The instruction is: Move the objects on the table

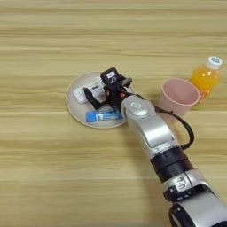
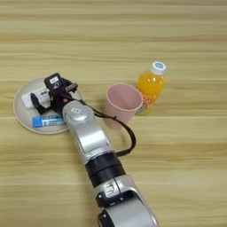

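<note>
A beige round plate lies flat on the light-wood surface, left of centre in the left eye view and near the left edge in the right eye view. Its rim shows as a pale, shallow lip along the left and lower sides. Part of its right side is hidden from sight.

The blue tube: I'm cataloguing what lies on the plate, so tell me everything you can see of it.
The blue tube is small and slim, blue with a paler band of print along its middle, seemingly plastic. It lies flat on its side, roughly left to right, on the near part of the beige plate. The white remote control lies behind it on the same plate, apart from it. The right hand hangs with its fingers above the remote control; whether it touches the tube cannot be told.
</note>
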